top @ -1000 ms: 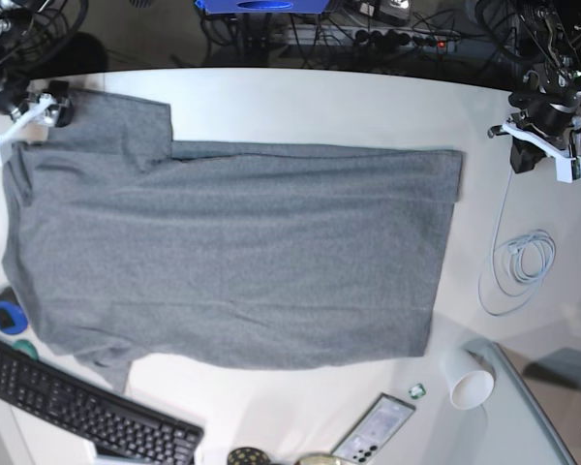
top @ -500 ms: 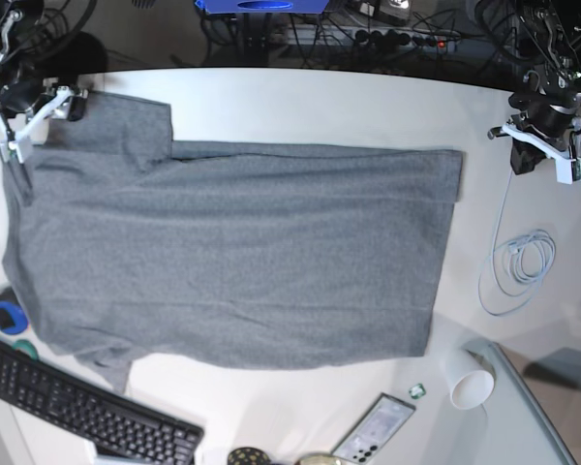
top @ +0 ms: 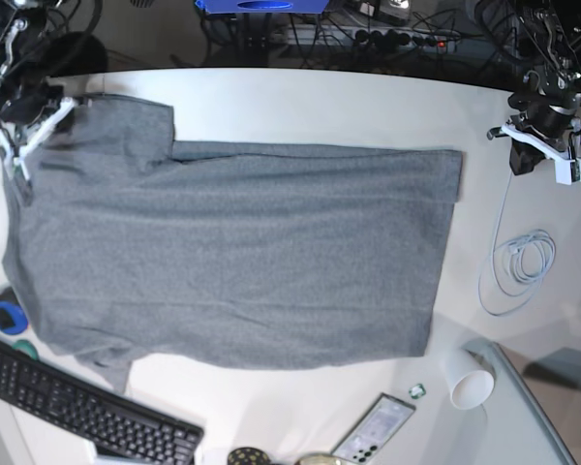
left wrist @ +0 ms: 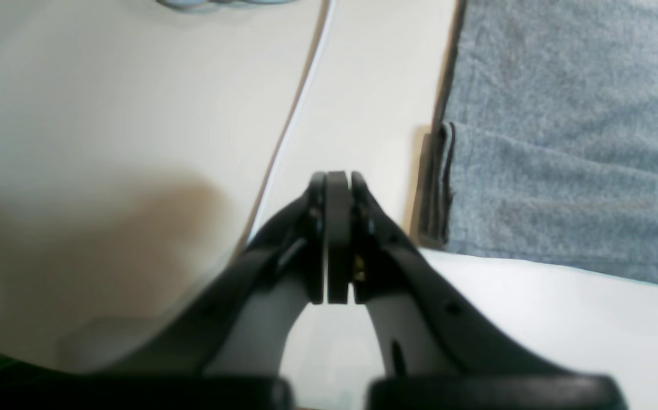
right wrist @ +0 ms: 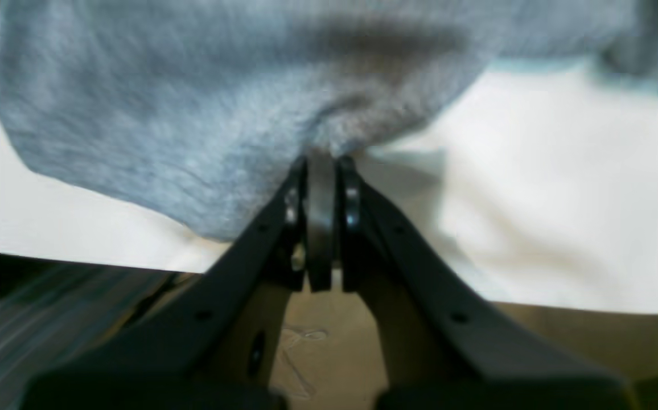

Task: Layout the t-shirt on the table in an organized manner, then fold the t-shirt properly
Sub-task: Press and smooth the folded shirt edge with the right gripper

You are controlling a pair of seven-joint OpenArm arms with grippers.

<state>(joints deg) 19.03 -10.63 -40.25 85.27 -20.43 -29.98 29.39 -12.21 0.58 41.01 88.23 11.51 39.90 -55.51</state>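
1. The t-shirt (top: 232,252) lies spread over most of the counter (top: 300,107), hem toward the base view's right and sleeves toward its left. It is largely flat, with shallow creases across the body.

2. The right gripper (right wrist: 320,162) sits at the far left sleeve corner, its fingers pressed together with a bunch of grey cloth drawn into the tips. The cloth puckers upward at that point.

3. The left gripper (left wrist: 337,179) hovers over bare counter just beside the folded hem corner, fingers pressed together on nothing, not touching the fabric.

4. Step in hand, as judged: straightening the sleeve as part of laying out. To do it well, the pinch should draw the sleeve outward and low, keeping tension light so the body does not drag. Release should come only once the sleeve lies flat on the counter, not over the edge.

5. Risk, as judged: a thin pinch of soft knit can slip, and a high lift would fold the shoulder over.

6. Clutter nearby: a keyboard (top: 77,407), a phone (top: 373,428), a white cup (top: 468,380) and a coiled cable (top: 523,262).

7. No brand, label or legible writing is visible on the shirt or elsewhere; the phone's face is too small to read.
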